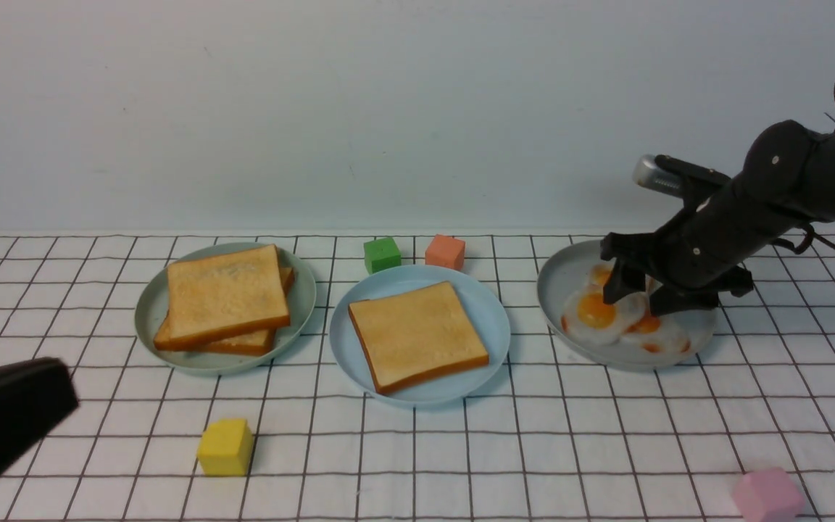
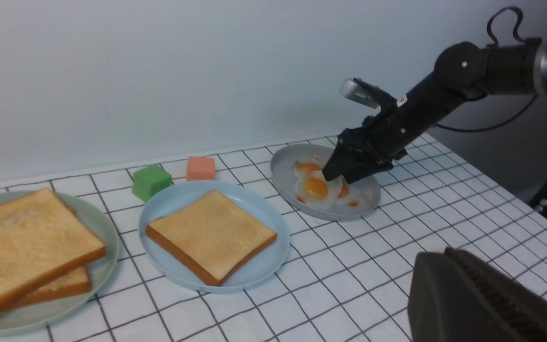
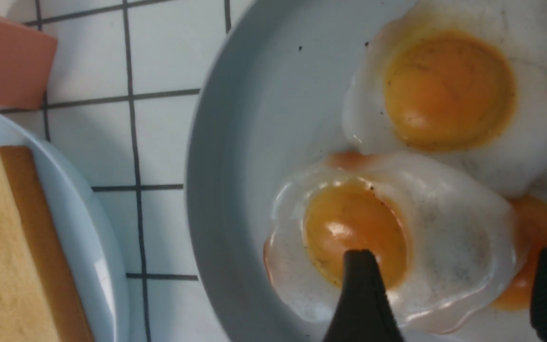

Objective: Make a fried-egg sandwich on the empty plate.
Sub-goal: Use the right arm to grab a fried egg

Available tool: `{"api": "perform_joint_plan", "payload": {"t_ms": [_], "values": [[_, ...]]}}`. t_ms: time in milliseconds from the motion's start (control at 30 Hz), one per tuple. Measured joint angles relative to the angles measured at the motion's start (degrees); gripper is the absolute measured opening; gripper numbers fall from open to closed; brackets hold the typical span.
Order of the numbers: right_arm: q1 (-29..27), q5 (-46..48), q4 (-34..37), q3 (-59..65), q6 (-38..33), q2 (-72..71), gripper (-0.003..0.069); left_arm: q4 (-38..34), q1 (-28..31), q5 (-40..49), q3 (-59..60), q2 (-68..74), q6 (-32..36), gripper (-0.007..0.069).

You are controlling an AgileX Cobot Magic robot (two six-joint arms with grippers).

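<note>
Near left corner: my left tool (image 1: 11, 406), shut; middle of bench (image 1: 606, 435), pale blue plate (image 1: 483, 304) carries one toast slice (image 1: 417, 335); toward far right edge, my right tool (image 1: 638, 301) spread wide, fingers (image 3: 361, 294) astride top fried egg (image 1: 595, 312) on grey plate (image 1: 555, 290).

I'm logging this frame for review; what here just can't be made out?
- Left tool: cut off by the front view's edge; shut, but the rest of it out of that view.
- Fried eggs: right tool covers some in the front view; count unclear.
- Lower toast: front view, mostly hidden under the top slice.
</note>
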Motion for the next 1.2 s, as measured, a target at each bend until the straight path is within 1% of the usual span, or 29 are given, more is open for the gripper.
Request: {"api": "perform_joint_plan", "payload": {"t_ms": [100, 267, 567, 867, 1067, 1200], "values": [[0.00, -0.13, 0.05, -0.26, 0.00, 0.48, 0.0469, -3.17, 0.00, -2.61, 0.00, 3.40, 2.63, -0.0013], [0.00, -0.82, 0.19, -0.45, -0.05, 1.88, 0.0469, -5.21, 0.00, -3.46, 0.00, 5.23, 4.76, -0.0013], [0.00, -1.30, 0.20, -0.61, -1.18, 2.10, 0.0462, -5.70, 0.00, -3.90, 0.00, 5.39, 5.12, -0.0013], [0.00, -0.33, -0.39, -1.70, -1.18, 0.97, 0.0457, -7.77, 0.00, -3.90, 0.00, 5.39, 5.12, -0.0013], [0.00, -3.28, -0.39, -2.41, -1.18, 0.61, 0.0457, -7.77, 0.00, -3.90, 0.00, 5.39, 5.12, -0.0013], [0.00, -5.56, -0.34, -2.59, -1.18, 2.81, 0.0457, -7.77, 0.00, -3.90, 0.00, 5.39, 5.12, -0.0013]]}}
